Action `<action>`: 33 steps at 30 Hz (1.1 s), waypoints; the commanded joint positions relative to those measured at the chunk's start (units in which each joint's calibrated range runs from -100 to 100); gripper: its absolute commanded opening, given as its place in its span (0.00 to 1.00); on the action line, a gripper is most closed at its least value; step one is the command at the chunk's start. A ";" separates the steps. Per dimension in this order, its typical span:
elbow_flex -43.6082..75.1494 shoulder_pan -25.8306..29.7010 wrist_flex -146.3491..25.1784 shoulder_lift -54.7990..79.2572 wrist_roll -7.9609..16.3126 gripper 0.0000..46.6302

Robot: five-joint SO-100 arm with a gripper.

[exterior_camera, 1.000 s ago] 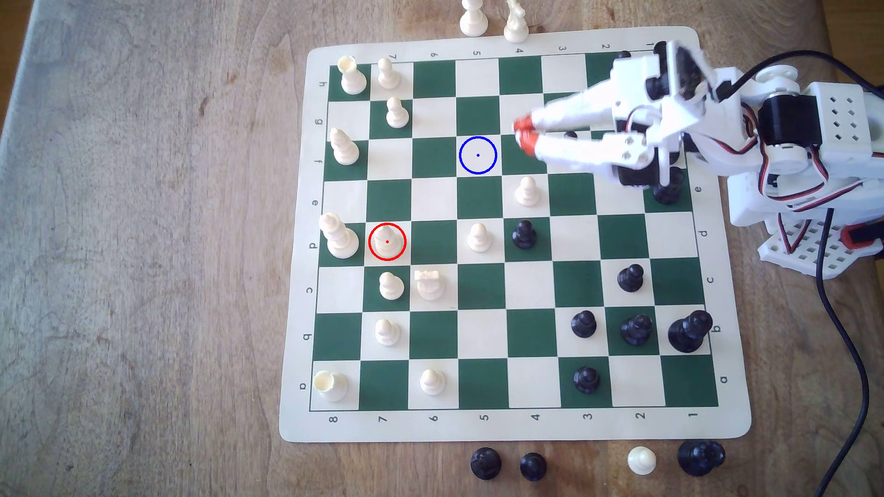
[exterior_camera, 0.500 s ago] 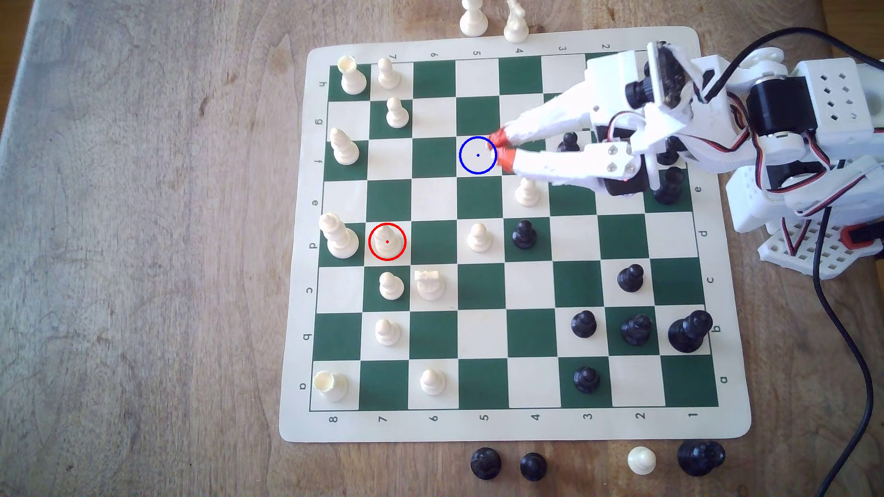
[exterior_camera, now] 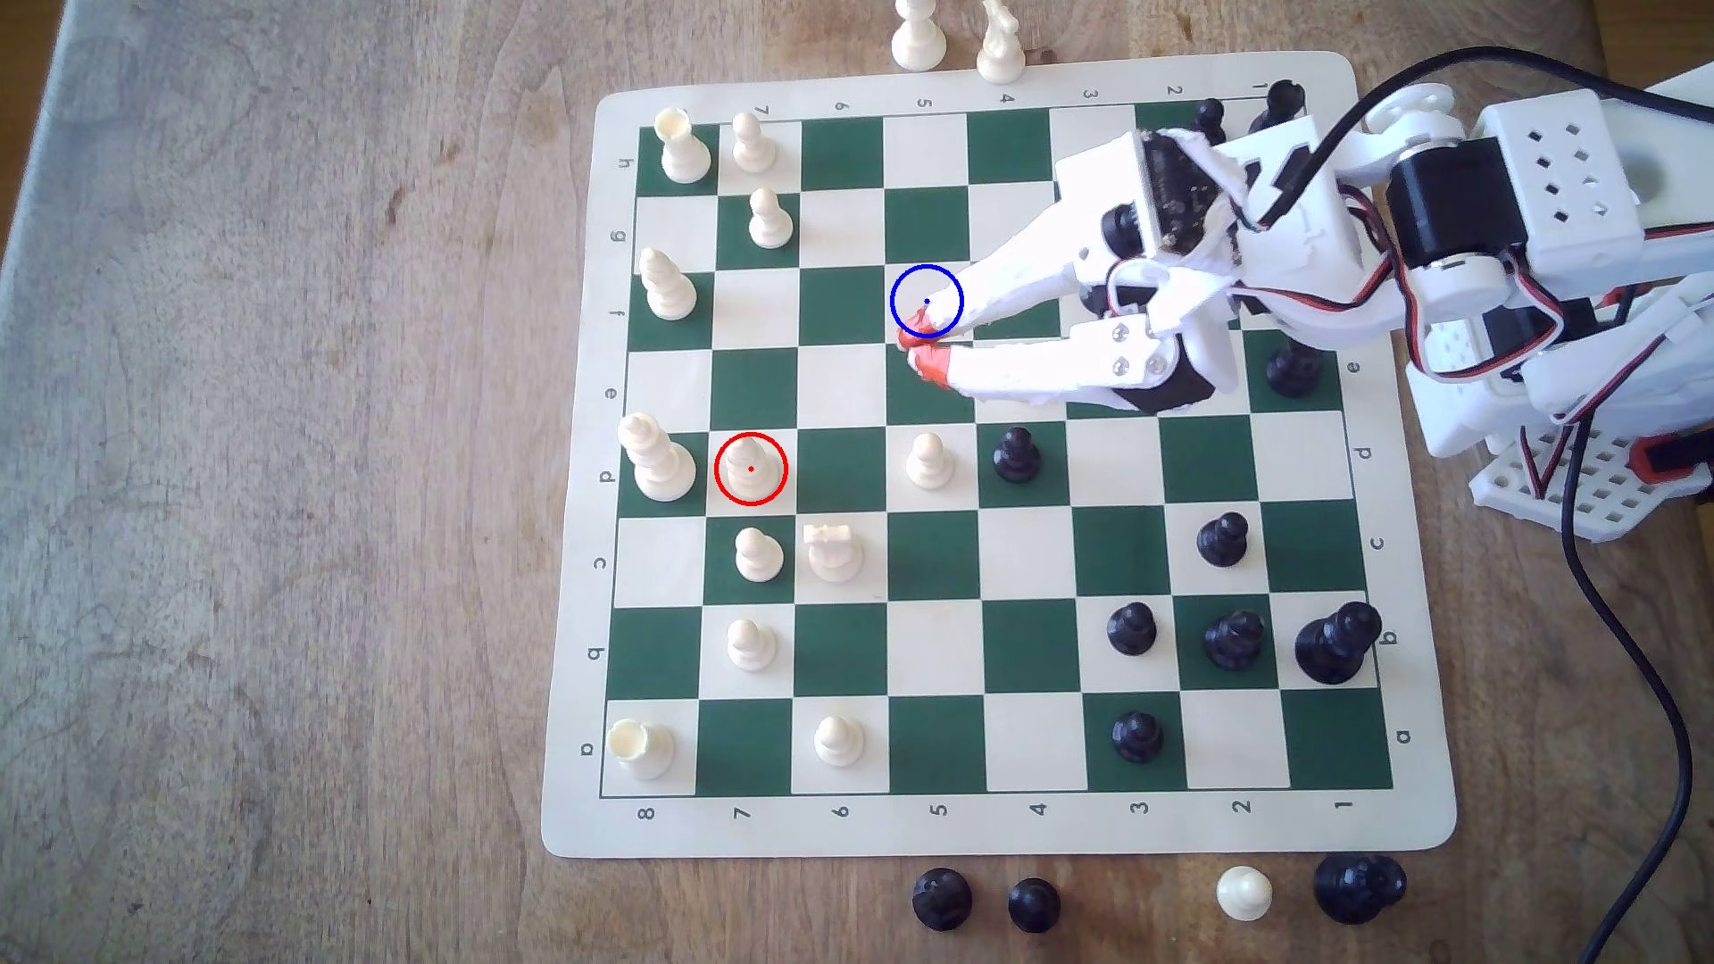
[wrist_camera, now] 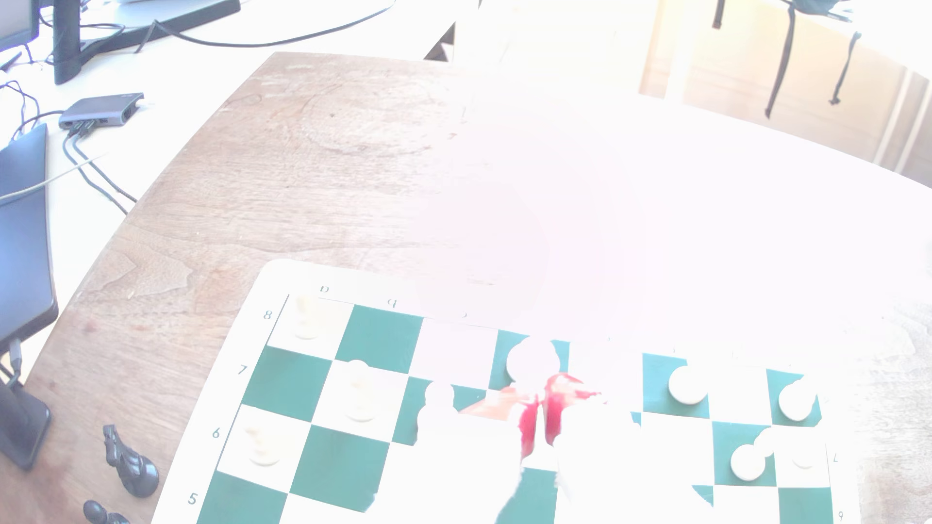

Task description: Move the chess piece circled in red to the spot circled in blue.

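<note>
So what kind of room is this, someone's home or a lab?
Probably an office or hobby workspace: a worn wooden table carries a green-and-cream roll-up chess mat, and the wrist view shows a grey cable hub and a black monitor stand on a neighbouring white desk.

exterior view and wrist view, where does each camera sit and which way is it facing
Exterior view: sits overhead and looks straight down on the chess board and wooden table; the white arm reaches in from the exterior view's right, its red-tipped tool by the blue ring.
Wrist view: sits on the arm and looks forward along the tool across the board toward the table's far edge and a desk; badly overexposed.
Shared: the board, the red tool tips, cream pieces.
</note>
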State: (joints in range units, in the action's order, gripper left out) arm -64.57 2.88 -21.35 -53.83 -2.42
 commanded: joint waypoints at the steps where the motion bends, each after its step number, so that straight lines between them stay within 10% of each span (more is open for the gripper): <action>1: 10.36 -0.02 -0.92 7.14 1.17 0.03; 33: 67.56 -1.98 -29.75 56.97 12.99 0.30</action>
State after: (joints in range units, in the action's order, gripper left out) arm -3.75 0.81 -50.84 3.56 10.38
